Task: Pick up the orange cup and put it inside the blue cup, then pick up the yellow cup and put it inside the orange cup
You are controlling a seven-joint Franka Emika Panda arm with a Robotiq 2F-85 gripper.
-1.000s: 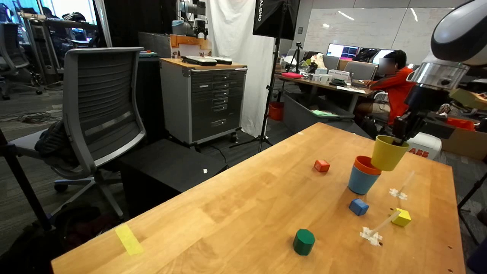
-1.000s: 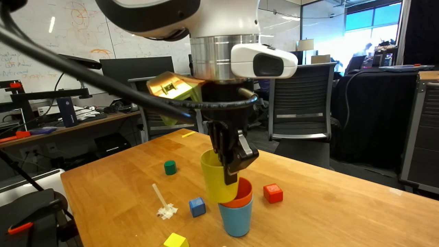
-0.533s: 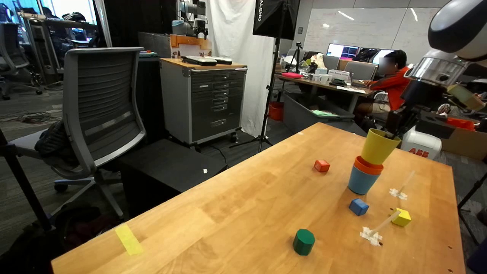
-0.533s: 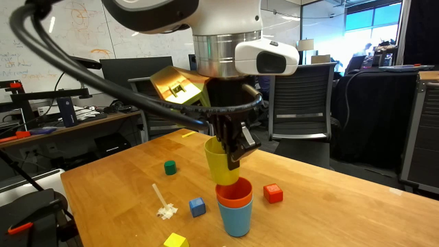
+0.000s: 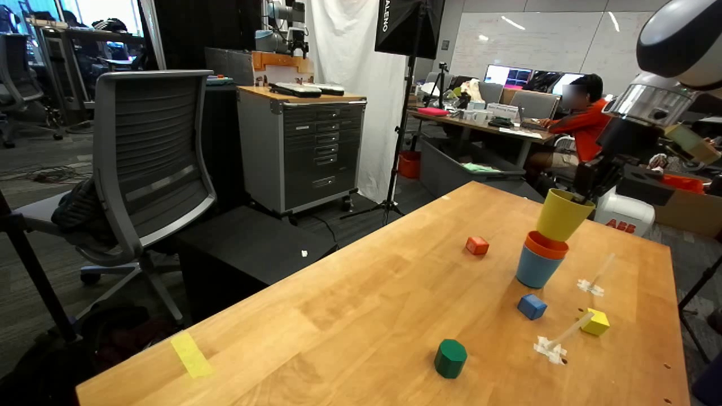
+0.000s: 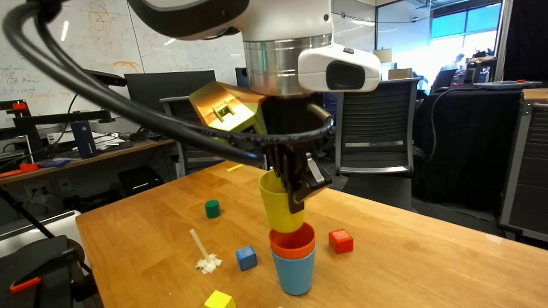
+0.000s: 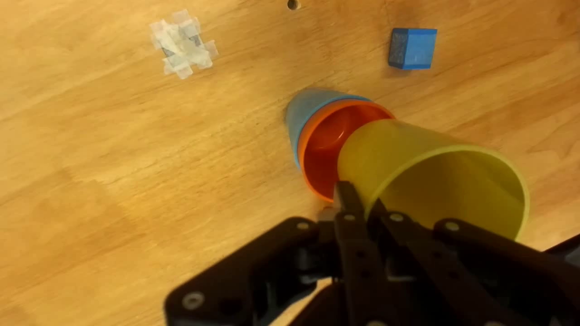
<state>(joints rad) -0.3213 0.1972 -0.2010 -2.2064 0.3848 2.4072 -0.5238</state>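
Note:
The blue cup (image 5: 537, 269) stands upright on the table with the orange cup (image 5: 545, 245) nested in it, its orange rim showing above; both also show in an exterior view (image 6: 294, 273). My gripper (image 7: 364, 201) is shut on the near wall of the yellow cup (image 7: 394, 149), one finger inside and one outside. The yellow cup is tilted, its mouth up, and its base is just over the orange cup's opening in both exterior views (image 5: 563, 217) (image 6: 280, 209). In the wrist view it covers part of the orange cup's mouth (image 7: 326, 136). I cannot tell whether they touch.
A blue block (image 6: 246, 258) and a red block (image 6: 341, 241) stand either side of the stacked cups. A yellow block (image 5: 596, 322), a green block (image 5: 450, 358) and sticks taped upright (image 5: 569, 330) are also on the table (image 5: 338, 316).
The yellow cup, held in my gripper, has moved up and sideways, from beside the orange cup's rim to over its opening. The last half second shows only a slight shift. The stacked cups stay put.

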